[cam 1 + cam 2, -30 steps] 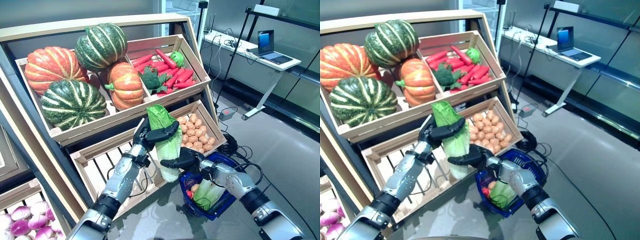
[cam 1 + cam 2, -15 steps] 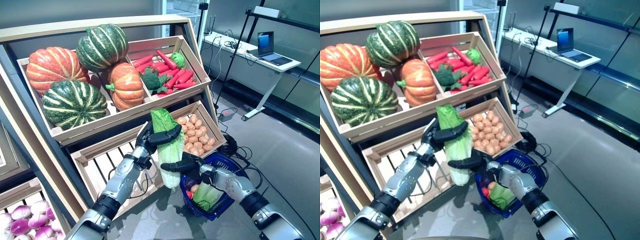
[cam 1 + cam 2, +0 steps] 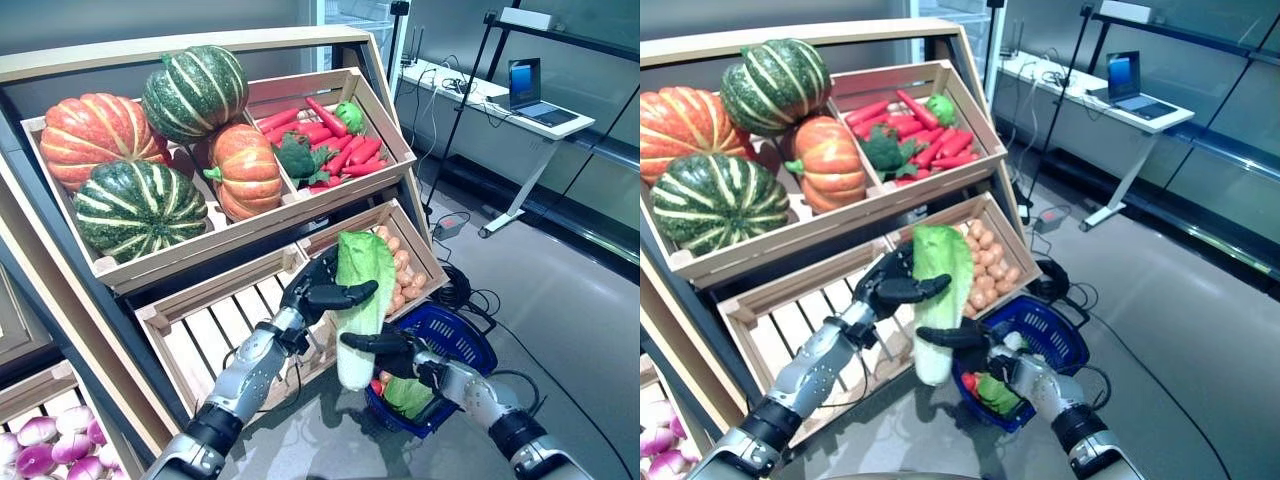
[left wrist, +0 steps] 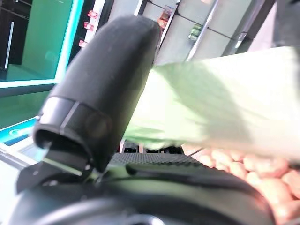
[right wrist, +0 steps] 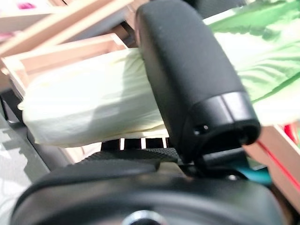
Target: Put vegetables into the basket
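Observation:
A long green cabbage (image 3: 362,298) stands upright in the air in front of the lower crates, its pale stalk end down. My left hand (image 3: 322,292) is opening on its leafy upper part. My right hand (image 3: 387,347) is shut on its pale lower part (image 5: 93,110). The blue basket (image 3: 462,339) sits on the floor just right of the cabbage, with greens and small red and orange vegetables inside. In the left wrist view the cabbage (image 4: 220,108) lies across the palm under the thumb.
A wooden stand holds pumpkins (image 3: 180,150) in the top left crate and red peppers with broccoli (image 3: 325,140) in the top right. Potatoes (image 3: 402,270) fill the lower right crate. A slatted crate (image 3: 215,330) lies lower left. A desk with a laptop (image 3: 525,85) stands far right.
Both hands have carried the cabbage to the right and a little down, closer to the basket. The camera has also shifted slightly.

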